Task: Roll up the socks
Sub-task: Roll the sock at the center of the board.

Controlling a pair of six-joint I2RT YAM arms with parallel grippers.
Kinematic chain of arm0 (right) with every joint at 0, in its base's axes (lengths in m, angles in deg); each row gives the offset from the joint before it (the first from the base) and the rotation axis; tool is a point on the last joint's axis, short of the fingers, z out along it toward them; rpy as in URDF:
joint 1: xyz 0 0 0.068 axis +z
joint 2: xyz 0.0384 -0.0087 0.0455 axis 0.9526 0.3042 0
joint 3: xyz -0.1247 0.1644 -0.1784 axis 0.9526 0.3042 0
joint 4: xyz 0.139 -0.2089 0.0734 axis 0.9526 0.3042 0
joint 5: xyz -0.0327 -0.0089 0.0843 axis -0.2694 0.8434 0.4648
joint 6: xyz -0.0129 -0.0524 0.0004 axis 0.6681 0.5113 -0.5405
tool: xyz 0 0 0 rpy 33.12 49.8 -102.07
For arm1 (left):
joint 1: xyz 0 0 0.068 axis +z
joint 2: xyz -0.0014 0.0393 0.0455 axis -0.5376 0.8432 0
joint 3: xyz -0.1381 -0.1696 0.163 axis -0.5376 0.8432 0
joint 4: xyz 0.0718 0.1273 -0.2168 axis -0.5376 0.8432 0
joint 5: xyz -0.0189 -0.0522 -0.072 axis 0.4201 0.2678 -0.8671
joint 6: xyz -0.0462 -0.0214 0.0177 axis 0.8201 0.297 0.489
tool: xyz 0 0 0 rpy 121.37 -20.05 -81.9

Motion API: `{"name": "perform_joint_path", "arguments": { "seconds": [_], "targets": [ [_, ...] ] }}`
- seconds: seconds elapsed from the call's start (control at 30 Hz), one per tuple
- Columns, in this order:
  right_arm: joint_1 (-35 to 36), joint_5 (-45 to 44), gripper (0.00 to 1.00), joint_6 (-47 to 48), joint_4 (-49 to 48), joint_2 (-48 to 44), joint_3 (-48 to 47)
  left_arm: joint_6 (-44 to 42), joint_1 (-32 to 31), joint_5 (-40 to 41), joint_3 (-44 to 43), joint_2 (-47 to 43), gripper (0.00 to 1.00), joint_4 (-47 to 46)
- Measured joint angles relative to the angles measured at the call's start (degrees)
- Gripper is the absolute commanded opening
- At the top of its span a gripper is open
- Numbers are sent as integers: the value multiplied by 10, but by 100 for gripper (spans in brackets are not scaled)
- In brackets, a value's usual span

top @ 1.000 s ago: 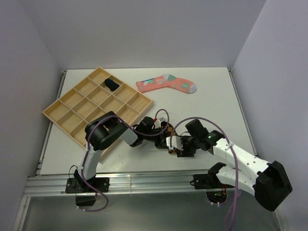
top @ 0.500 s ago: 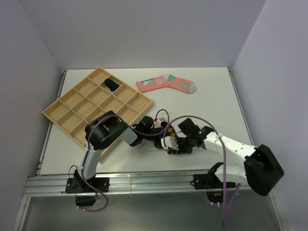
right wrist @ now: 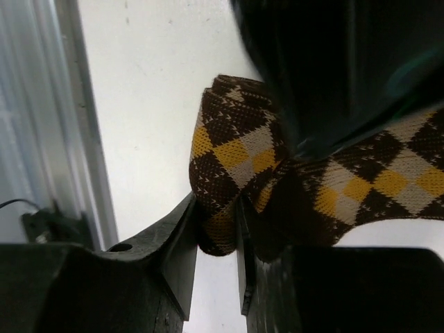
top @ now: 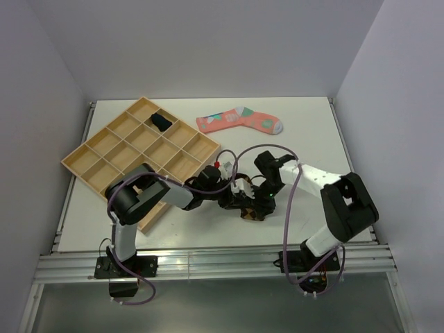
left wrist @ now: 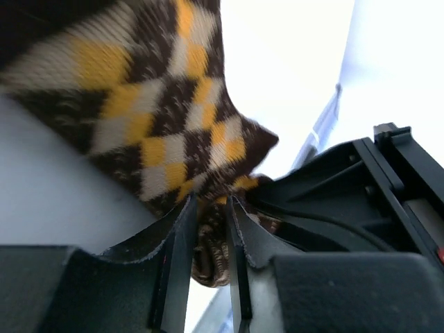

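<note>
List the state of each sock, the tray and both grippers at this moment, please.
diamond sock, bunched up, pinched from two sides.
pink sock, lying flat and unrolled at the far side of the table.
navy sock, bundled in a far compartment of the tray.
wooden tray, flat on the table, left side.
left gripper, closed on the diamond sock.
right gripper, closed on the diamond sock.

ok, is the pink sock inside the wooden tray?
No, the pink sock lies flat on the white table, to the right of the tray and apart from it.
</note>
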Motion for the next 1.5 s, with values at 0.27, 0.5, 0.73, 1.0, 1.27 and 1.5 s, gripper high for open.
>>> {"name": "perform_joint_path", "arguments": {
  "seconds": [0.27,0.5,0.73,1.0,1.27,1.5],
  "targets": [
    [-49,46,22,19,108,120,-95,-64,-12,143,64,-65,13,-3],
    [-55,66,23,5,201,225,-202,-109,-57,271,148,-132,0,-28],
    [-55,76,23,-26,233,287,-260,-177,-116,358,240,-209,7,-92],
    [-55,78,23,-44,260,328,-275,-324,-148,310,169,-245,38,-104],
    [-56,81,23,-53,275,346,-288,-429,-141,216,74,-177,41,-63],
    [-56,82,23,-60,276,348,-289,-445,-97,154,80,-149,45,-49]
  ]
}}
